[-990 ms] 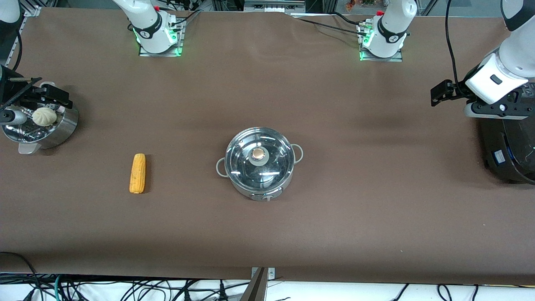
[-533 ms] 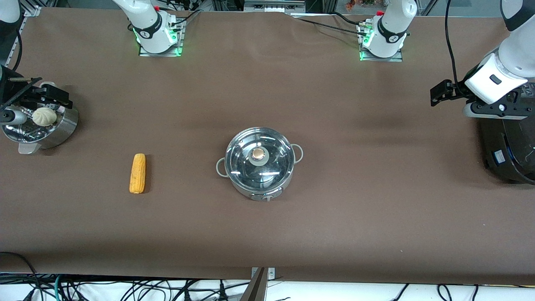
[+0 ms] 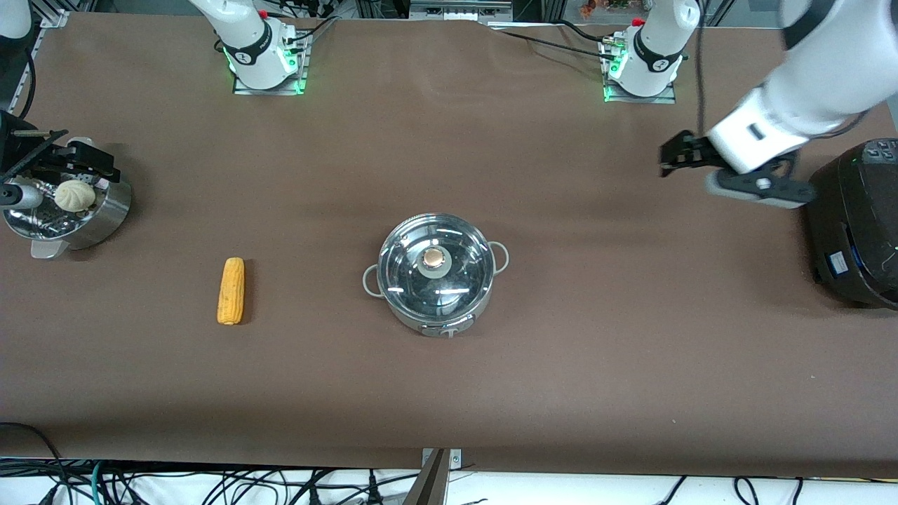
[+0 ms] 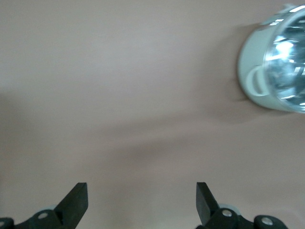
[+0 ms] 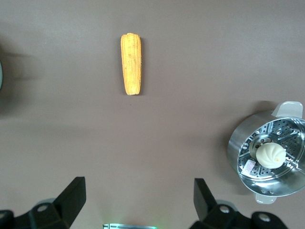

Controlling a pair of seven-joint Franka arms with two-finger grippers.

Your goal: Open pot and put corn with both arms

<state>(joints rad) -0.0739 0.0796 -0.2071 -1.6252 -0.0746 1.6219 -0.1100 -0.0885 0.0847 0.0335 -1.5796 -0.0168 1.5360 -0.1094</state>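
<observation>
**Lid on, corn on the cloth, both grippers spread and empty**

I see a long table (image 3: 449,393) covered in plain brown cloth, with a tangle of cables along the edge nearest the front camera and more cabling by the arm bases. The pot (image 3: 435,273) sits mid-table, its glass lid (image 3: 435,263) in place, the copper knob (image 3: 435,258) at its centre. The corn (image 3: 231,290) lies flat on the cloth toward the right arm's end, well apart from the pot.

My left gripper (image 3: 677,156) hangs over bare cloth near the black rice cooker (image 3: 852,224); its fingers (image 4: 76,200) are spread wide with nothing between them. The right gripper (image 3: 42,168) is over the steamer basket (image 3: 105,217) that holds a white bun (image 3: 74,195); from its wrist view the fingers (image 5: 71,198) stand apart, holding nothing.
</observation>
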